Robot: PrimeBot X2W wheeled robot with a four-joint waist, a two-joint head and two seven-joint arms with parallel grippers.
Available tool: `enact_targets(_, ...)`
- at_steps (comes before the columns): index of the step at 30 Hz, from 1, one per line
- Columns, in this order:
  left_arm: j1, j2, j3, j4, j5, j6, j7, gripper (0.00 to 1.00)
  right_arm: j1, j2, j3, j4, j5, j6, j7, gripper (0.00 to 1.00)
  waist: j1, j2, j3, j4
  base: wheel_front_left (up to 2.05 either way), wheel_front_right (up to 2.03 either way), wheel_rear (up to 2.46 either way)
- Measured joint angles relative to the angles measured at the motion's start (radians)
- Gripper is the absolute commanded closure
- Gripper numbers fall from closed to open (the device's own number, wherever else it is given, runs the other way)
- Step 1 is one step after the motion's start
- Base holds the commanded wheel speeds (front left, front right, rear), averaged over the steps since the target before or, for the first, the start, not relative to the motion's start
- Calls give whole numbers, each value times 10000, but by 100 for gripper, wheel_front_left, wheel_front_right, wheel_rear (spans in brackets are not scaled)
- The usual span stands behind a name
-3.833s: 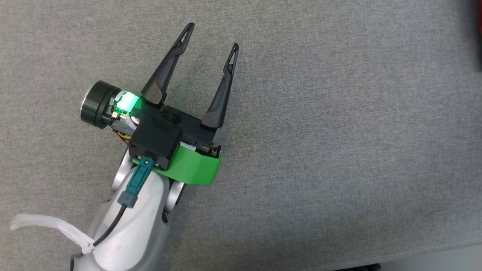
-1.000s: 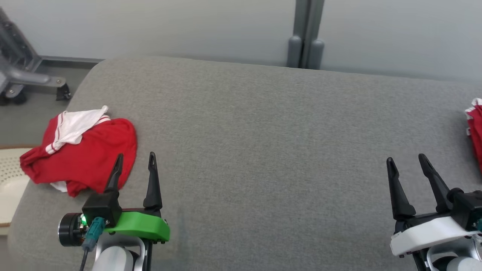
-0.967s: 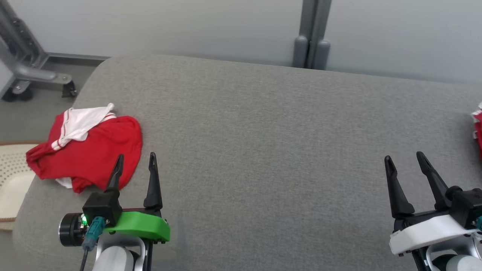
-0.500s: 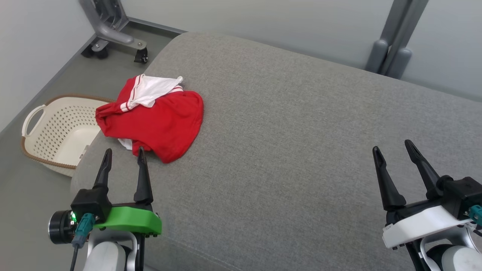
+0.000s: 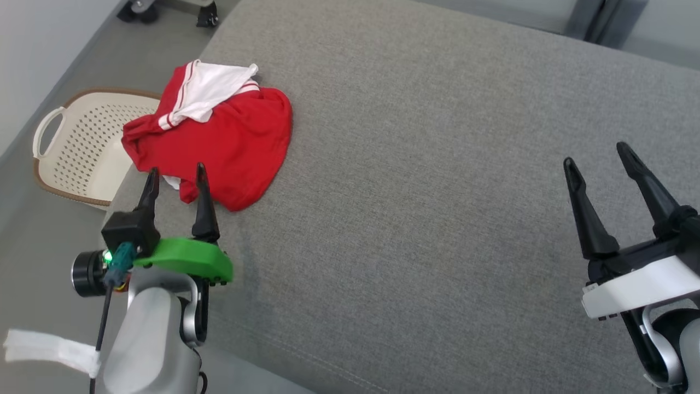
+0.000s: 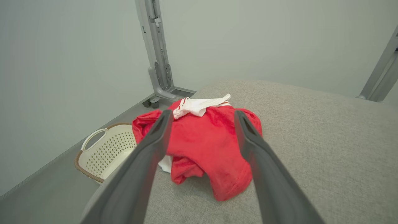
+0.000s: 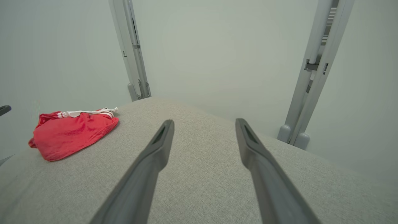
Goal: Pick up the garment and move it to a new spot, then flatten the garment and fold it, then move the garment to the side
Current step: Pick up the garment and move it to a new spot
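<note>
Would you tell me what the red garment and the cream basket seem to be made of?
The red garment looks like soft, matte fabric: it lies crumpled in loose folds. The cream basket is probably smooth moulded plastic: evenly perforated walls, a brown band along the rim.

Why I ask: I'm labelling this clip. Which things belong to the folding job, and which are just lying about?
Job: red garment; left tool and right tool, both open; grey cushion.
Lying about: cream basket; wheeled metal stand.
</note>
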Motion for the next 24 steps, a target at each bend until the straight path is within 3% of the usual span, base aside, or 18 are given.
enact_targets(8, -1968, -65, 523, 3666, -692, -581, 0, 0, -618, -316, 71, -98, 136, 0, 81, 0, 1, 0, 1473, -554, 0, 0, 0)
enact_targets(14, -2840, 2, 1076, 5321, -943, -826, -6, 0, -752, -288, 56, 61, 174, 0, -71, 0, 1, 0, 2053, -1109, 0, 0, 0)
enact_targets(15, -2897, 44, 1154, 5542, -1012, -857, -19, 17, -779, -263, 63, 107, 182, 0, -113, 0, 1, 0, 2105, -1201, 0, 0, 0)
enact_targets(16, -2937, 98, 1212, 5659, -1018, -907, -27, 74, -796, -244, 67, 144, 184, 0, -134, 0, 1, 0, 2135, -1269, 0, 0, 0)
enact_targets(17, -2980, 173, 1277, 5800, -1070, -934, -27, 100, -807, -211, 65, 201, 194, 0, -182, 0, 1, 0, 2158, -1350, 0, 0, 0)
enact_targets(20, -2922, 343, 1530, 5446, -1049, -989, -12, 100, -809, -138, 59, 387, 198, 0, -339, 0, 1, 0, 2096, -1495, 0, 0, 0)
enact_targets(24, -2142, 485, 2125, 3733, -679, -815, -2, 100, -806, 44, 48, 690, 198, 0, -642, 0, 1, 0, 1763, -1599, 0, 0, 0)
